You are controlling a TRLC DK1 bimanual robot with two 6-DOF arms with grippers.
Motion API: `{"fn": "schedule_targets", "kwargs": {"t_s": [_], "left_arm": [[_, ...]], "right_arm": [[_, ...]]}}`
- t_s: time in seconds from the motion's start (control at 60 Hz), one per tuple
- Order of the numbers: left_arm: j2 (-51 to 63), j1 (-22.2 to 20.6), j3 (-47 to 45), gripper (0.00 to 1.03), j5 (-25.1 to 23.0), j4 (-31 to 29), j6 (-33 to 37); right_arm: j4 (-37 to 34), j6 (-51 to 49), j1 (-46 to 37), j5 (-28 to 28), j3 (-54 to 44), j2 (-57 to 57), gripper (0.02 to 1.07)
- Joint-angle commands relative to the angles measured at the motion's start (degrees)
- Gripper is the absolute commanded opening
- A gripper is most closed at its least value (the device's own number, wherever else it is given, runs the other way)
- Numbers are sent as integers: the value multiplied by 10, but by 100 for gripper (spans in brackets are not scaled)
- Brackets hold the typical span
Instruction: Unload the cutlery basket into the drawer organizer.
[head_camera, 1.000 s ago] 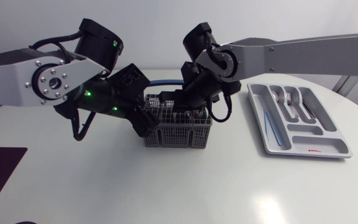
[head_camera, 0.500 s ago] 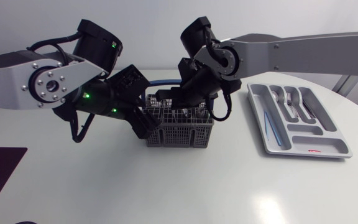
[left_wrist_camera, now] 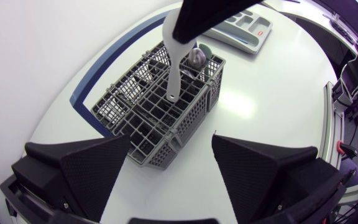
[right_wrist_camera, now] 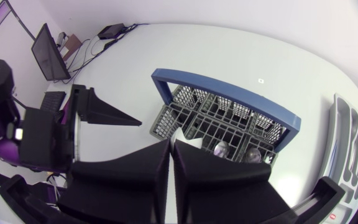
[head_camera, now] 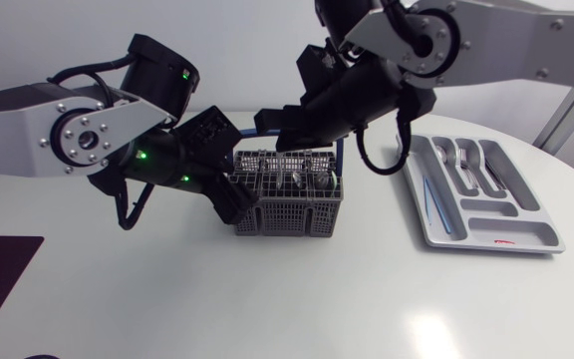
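Cutlery basket (head_camera: 288, 202) stands near the middle of the surface (head_camera: 317, 299), long axis side to side in the head view, with the right hand (right_wrist_camera: 171, 149) raised directly above it. That hand's fingers are pressed together on the top of a white utensil (left_wrist_camera: 173, 62). The piece hangs close to upright, long axis vertical, lower end pointing down at the basket's grid. Whether its tip is inside a compartment or just over the rim I cannot tell.

Just beside it, metal spoons (right_wrist_camera: 221, 148) stand in the basket with bowls up. A blue handle (right_wrist_camera: 224, 87) arches along the basket's length.

The left hand (left_wrist_camera: 170, 140) is spread wide at the basket's left end and grips nothing. One basket corner lies between its fingers, close against one of them.

Further out, the drawer organizer (head_camera: 531, 231) lies well apart to the right, near the surface's rounded edge. Its long axis runs away from the camera, and cutlery (head_camera: 466, 160) lies lengthwise in its far compartments. A broad band of surface separates basket and organizer — a wider stretch runs from the basket to the near edge.
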State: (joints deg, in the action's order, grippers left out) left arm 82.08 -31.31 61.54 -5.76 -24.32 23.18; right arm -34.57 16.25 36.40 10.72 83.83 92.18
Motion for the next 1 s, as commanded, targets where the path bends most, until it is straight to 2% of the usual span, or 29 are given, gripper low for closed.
{"fn": "schedule_targets", "kwargs": {"t_s": [0.0, 0.217, 0.367, 0.733, 0.983], "left_arm": [[14, -6, -3, 96, -5, 4, 11], [17, -13, 7, 96, -2, 1, 10], [16, -16, 13, 96, -2, -3, 9], [19, -31, 26, 96, -1, -6, 5], [31, -41, 39, 96, -1, -6, 3]], "right_arm": [[-22, -9, 3, 8, 21, -29, 9], [-84, -26, -13, 14, 47, -89, 9], [-128, -50, -57, 12, 27, -149, 9], [-156, -196, -282, 13, -145, -283, 9], [-114, -306, -420, 11, -262, -301, 9]]}}
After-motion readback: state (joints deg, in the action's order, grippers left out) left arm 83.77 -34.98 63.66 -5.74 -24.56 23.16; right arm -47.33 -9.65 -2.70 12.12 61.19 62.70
